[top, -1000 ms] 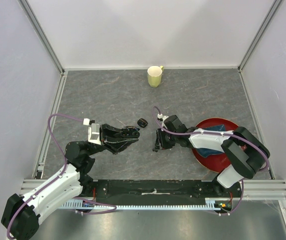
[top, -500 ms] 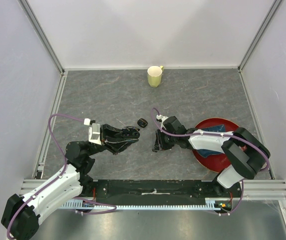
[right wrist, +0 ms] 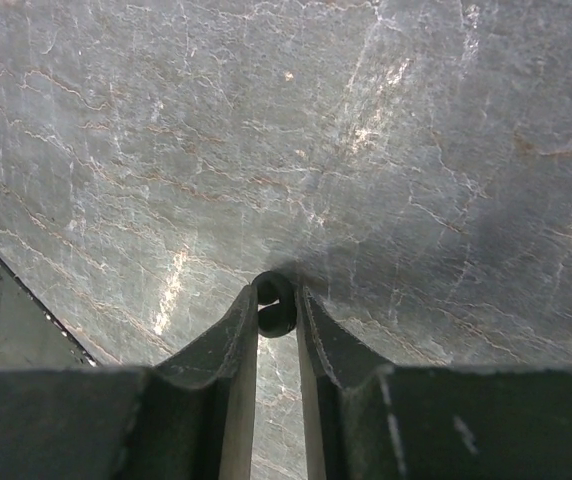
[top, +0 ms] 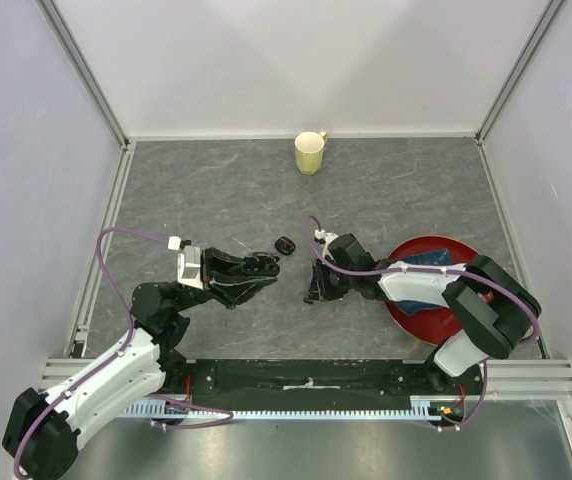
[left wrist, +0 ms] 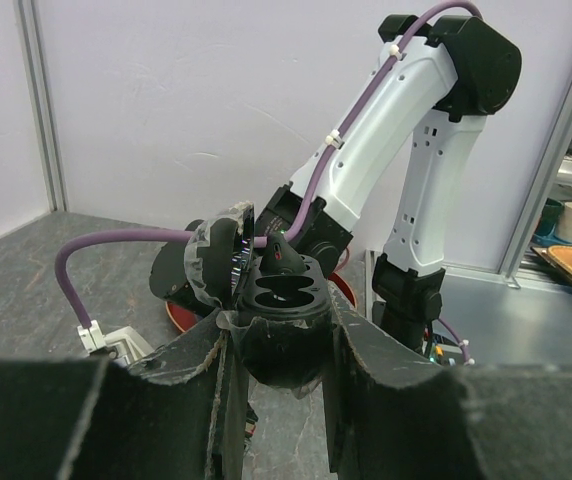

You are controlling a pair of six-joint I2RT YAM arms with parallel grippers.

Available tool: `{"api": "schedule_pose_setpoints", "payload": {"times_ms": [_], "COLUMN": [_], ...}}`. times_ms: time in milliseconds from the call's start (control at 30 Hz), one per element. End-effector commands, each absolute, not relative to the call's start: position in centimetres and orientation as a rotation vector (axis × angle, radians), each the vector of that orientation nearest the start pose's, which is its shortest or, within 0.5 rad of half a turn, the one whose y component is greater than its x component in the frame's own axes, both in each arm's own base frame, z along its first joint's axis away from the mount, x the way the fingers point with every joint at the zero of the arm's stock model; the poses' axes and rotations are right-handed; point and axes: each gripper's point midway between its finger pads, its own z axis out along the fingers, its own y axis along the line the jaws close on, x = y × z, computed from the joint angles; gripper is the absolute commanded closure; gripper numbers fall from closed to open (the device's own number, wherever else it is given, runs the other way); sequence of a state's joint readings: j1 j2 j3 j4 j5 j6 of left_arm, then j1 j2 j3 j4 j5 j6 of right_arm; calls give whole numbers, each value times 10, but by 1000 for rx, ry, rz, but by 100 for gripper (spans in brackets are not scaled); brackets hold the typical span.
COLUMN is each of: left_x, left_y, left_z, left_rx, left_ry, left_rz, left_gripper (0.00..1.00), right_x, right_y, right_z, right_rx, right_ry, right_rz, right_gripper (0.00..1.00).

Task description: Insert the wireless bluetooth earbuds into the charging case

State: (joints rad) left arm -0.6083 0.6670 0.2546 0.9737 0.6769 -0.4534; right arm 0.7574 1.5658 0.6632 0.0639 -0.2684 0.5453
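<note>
step: judged, the right gripper point(right wrist: 276, 305) is picking an earbud point(right wrist: 275, 304) off the table point(top: 216, 190), while the left gripper point(left wrist: 278, 345) presents the case point(left wrist: 284, 330).
left gripper: pressed together on the case, holding it open side up above the table's near-left part.
right gripper: fingers narrow, pinching the earbud at their tips, low on the table near the middle.
case: glossy black, rounded pod with two hollow sockets; one socket already carries a bud, it seems, its stem sticking up.
earbud: tiny, black, curled, smooth.
other piece: a small black item point(top: 285, 245) lies on the table between the grippers, slightly farther; whether bud or lid I cannot tell.
table: grey, veined like stone, matt.
next move: likely lift the earbud, carry it left to the free socket, align its curl and press in gently.
risk: the smooth bud could slip or twist in the pinch.
</note>
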Motion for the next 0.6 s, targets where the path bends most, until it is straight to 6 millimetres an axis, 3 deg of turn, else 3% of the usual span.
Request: {"api": "schedule_pose_setpoints", "payload": {"times_ms": [0,300,567], "left_x": [137,137,139], "left_y": [-242,-242,-243], "left_z": [312,312,311], "left_rx": [729,725,727], "left_ry": [960,965,970], "left_rz": [-1237,-1238,-1236], "left_gripper": [98,98,98], "right_x": [211,209,207], "right_y": [293,305,305], "right_z": [28,37,37], "right_rx": [-377,-321,-320], "right_ry": [2508,2483,2478], "right_rz": [897,1012,1027], "right_gripper": [76,79,96]}}
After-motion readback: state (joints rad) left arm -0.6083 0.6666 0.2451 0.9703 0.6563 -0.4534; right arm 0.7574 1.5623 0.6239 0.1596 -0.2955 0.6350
